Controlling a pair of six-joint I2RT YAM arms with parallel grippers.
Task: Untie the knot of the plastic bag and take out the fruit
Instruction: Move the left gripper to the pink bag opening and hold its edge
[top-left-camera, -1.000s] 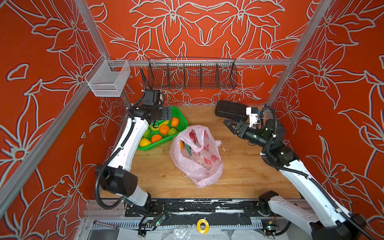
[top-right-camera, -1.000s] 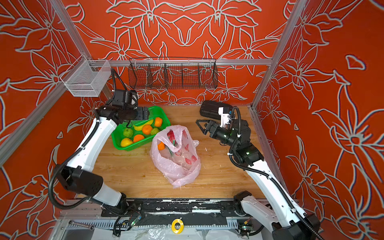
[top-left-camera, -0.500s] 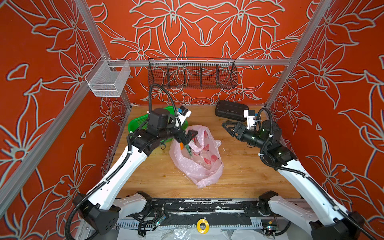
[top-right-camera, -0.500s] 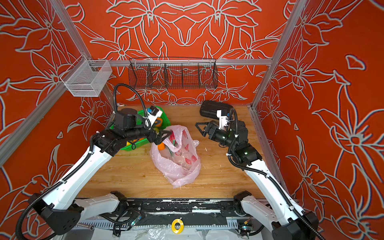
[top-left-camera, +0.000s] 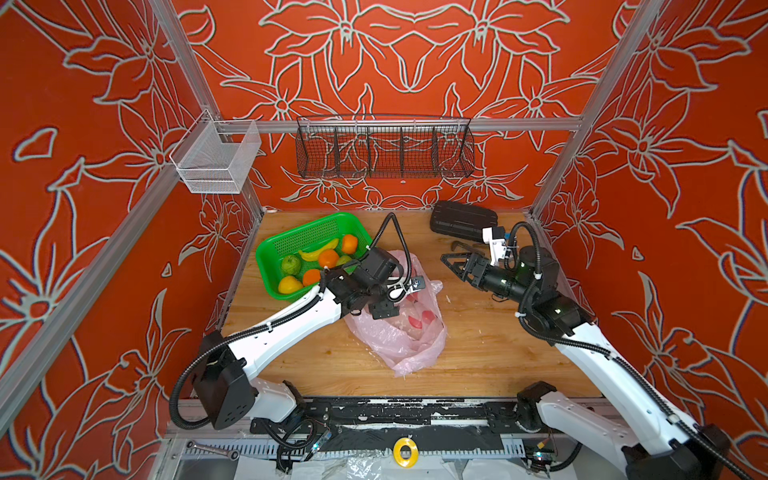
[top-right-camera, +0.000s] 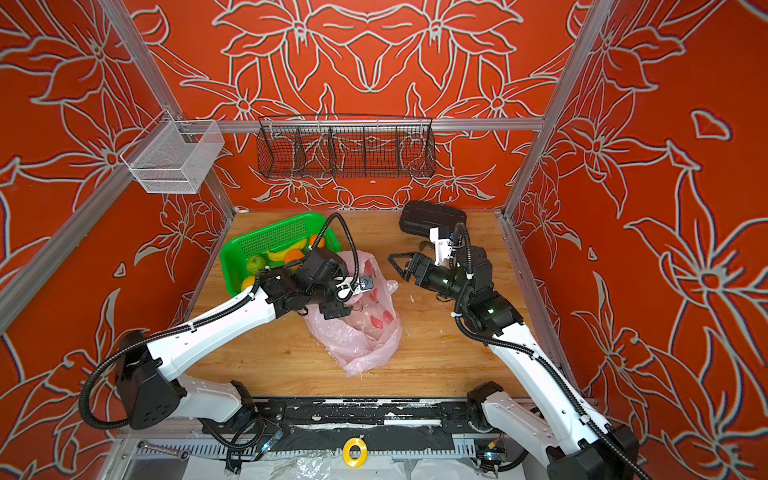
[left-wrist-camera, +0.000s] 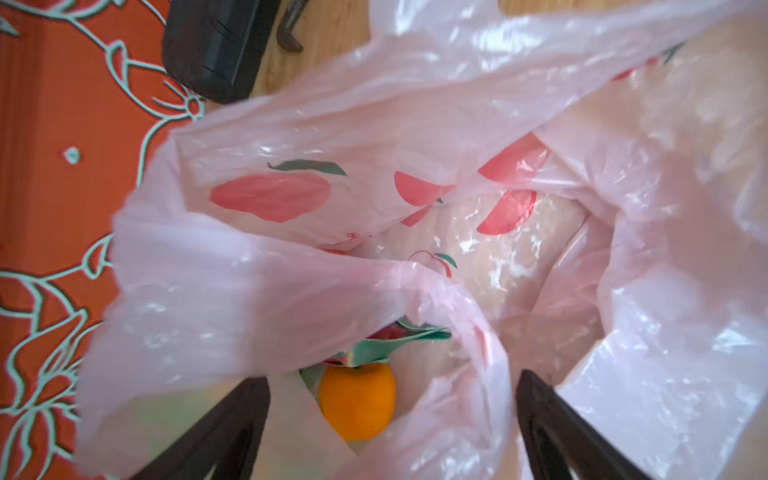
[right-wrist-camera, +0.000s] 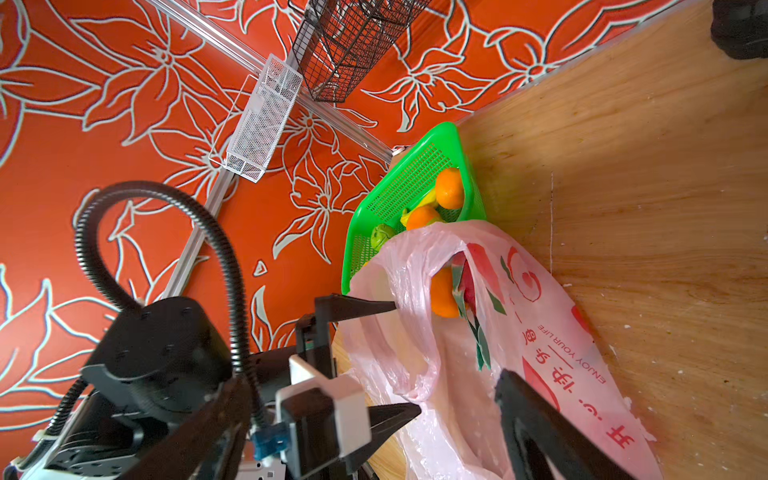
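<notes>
Plastic bag (top-left-camera: 399, 336) lies centre of the table (top-left-camera: 478, 361), mouth gaping, no knot showing. Left fingers (left-wrist-camera: 232, 419) are spread wide at the mouth, tips against the film, holding nothing. An orange (left-wrist-camera: 357, 405) sits just inside, straight ahead between them. Right fingers (right-wrist-camera: 536, 428) are apart and empty, off right of the bag in both top views. Left arm is nearer.

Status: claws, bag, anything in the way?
Left claw open at the plastic bag's mouth; right claw open, standing off. Orange visible inside. Loose film crowds it.
</notes>
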